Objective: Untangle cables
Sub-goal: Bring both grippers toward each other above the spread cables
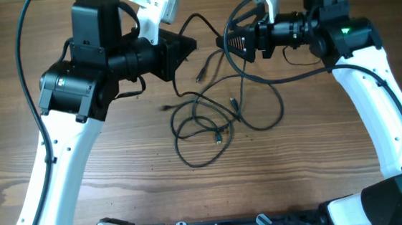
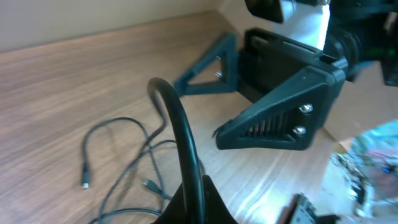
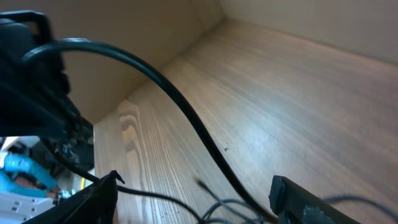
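Overhead, you see the thin black cables (image 1: 217,135) lying in loose loops on the brown wooden table (image 1: 120,176), between the arms. Your left gripper (image 1: 190,47) is clamped on one strand, and the right gripper (image 1: 223,44) faces it. From the left wrist, that strand arches up out of the closed fingers (image 2: 202,202). From the right wrist, the fingers (image 3: 93,199) stand wide apart, with a strand passing between them.

Bright, even light overhead; wrist views are softer, with glare on the table (image 3: 267,130) and blurred foreground.
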Robot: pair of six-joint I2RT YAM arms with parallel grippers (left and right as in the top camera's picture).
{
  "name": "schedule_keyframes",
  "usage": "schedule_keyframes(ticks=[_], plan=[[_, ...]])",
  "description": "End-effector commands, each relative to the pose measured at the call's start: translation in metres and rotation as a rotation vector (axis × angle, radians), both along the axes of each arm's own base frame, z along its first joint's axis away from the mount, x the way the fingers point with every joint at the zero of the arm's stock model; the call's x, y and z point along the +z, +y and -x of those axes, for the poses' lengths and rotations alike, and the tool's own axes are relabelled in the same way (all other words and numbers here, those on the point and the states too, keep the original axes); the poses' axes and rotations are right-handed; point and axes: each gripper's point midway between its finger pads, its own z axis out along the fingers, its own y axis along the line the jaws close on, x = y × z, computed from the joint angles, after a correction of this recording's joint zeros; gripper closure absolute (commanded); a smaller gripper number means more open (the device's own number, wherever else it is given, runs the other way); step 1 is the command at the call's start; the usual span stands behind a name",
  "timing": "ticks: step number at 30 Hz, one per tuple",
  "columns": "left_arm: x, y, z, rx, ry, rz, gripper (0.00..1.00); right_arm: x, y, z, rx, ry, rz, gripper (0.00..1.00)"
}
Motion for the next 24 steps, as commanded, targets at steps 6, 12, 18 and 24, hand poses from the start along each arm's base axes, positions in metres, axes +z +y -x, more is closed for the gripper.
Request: schedule_keyframes(ticks=[6,12,18,24], plan=[[0.011,-0.016,0.019,-0.135,0.051,0.108,0.96,0.017,0.023,0.010,0.113,-0.136,-0.037,0.21],[0.014,-0.021,0.026,-0.173,0.064,0.130,0.96,0.031,0.037,0.010,0.136,-0.200,-0.067,0.39],[0.010,-0.018,0.022,-0.142,0.060,0.107,0.82,0.029,0.034,0.000,0.053,-0.124,-0.063,0.96],[0.002,-0.009,0.008,-0.059,0.043,0.047,0.09,0.024,0.012,-0.034,-0.221,0.054,-0.065,0.96]])
